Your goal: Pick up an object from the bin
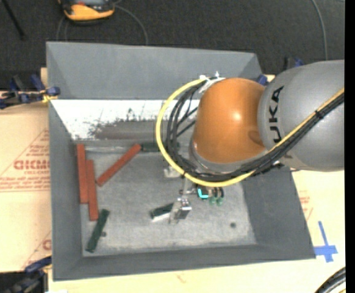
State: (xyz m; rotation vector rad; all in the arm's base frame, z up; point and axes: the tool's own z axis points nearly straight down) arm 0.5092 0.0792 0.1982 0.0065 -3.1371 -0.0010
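**Claw low over a small green piece in mid-bin**

The claw (180, 211) hangs low over the grey floor of the bin (275, 215), a little towards the front of the middle. Whether it is open or closed cannot be told, and nothing can be seen in its grip. Just to its left lies a short dark green piece (160, 212), flat on the floor. Its long axis runs nearly across the bin, tilted slightly, with the right end raised towards the claw and the left end pointing to the front left corner. Whether the claw touches that right end cannot be told. The floor around the piece is bare.

Farther left, near the front left corner, a dark green stick (97, 229) lies at a steep slant. Behind it two red-brown sticks, an outer one (81, 173) and an inner one (92, 191), lie side by side along the left wall, pointing front to back. An orange-brown stick (118, 165) slants away from them towards the back. At its far end sits a small dark bit (148, 146).

Above the claw, the orange cover (226, 121) and looped cables (161, 136) of the arm (305, 115) hide the right rear of the floor.
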